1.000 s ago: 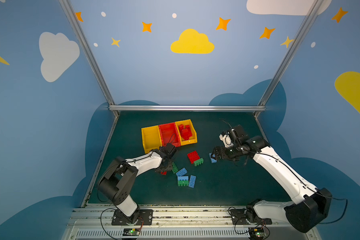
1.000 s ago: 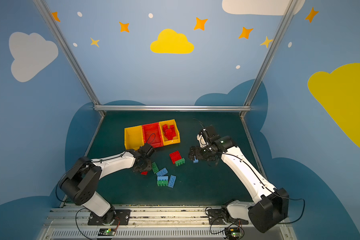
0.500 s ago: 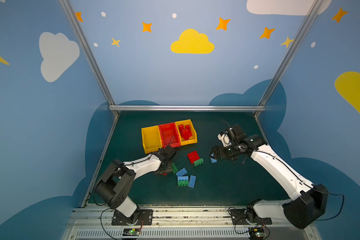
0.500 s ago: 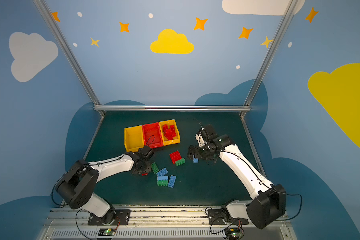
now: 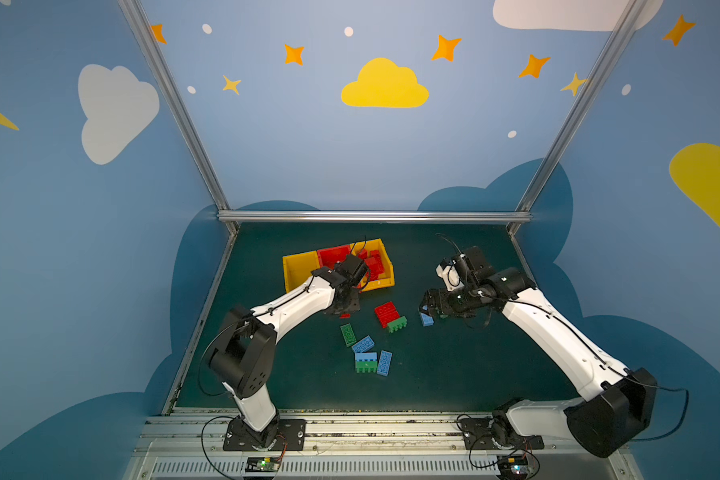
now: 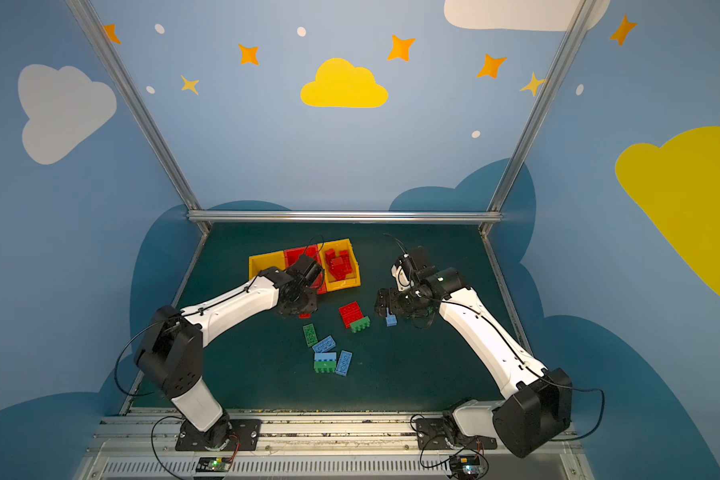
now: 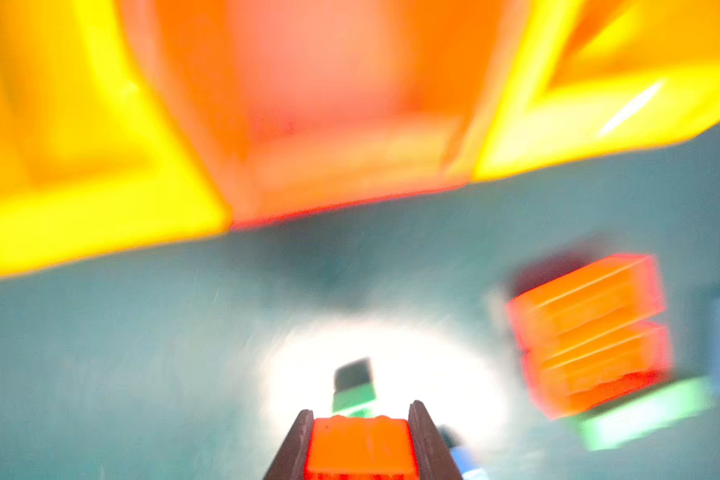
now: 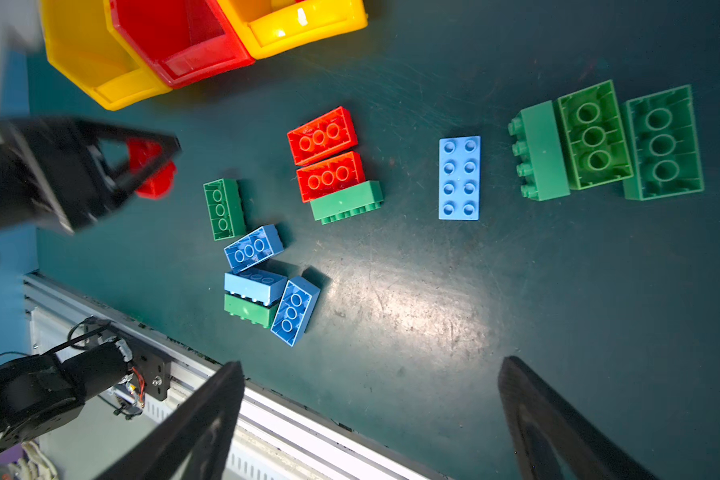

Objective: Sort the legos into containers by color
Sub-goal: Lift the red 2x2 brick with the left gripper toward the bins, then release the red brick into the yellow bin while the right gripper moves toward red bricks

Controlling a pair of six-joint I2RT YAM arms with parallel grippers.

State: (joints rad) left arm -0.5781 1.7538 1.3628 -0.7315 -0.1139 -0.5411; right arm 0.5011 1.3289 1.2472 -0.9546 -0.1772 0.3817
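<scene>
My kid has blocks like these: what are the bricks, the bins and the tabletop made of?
The bricks look like hard moulded plastic, smooth and slightly glossy: crisp studs, hollow ribbed undersides. The bins seem glossy plastic too; their rims catch white glare. The tabletop is dark green and dull, with scuffs and scratches; probably a mat or coated board, I cannot tell which.

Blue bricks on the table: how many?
4. Lone blue brick right of the red pair; three clustered nearer the rail: back blue, middle blue pressed to a green brick, right blue. More may be hidden.
</scene>
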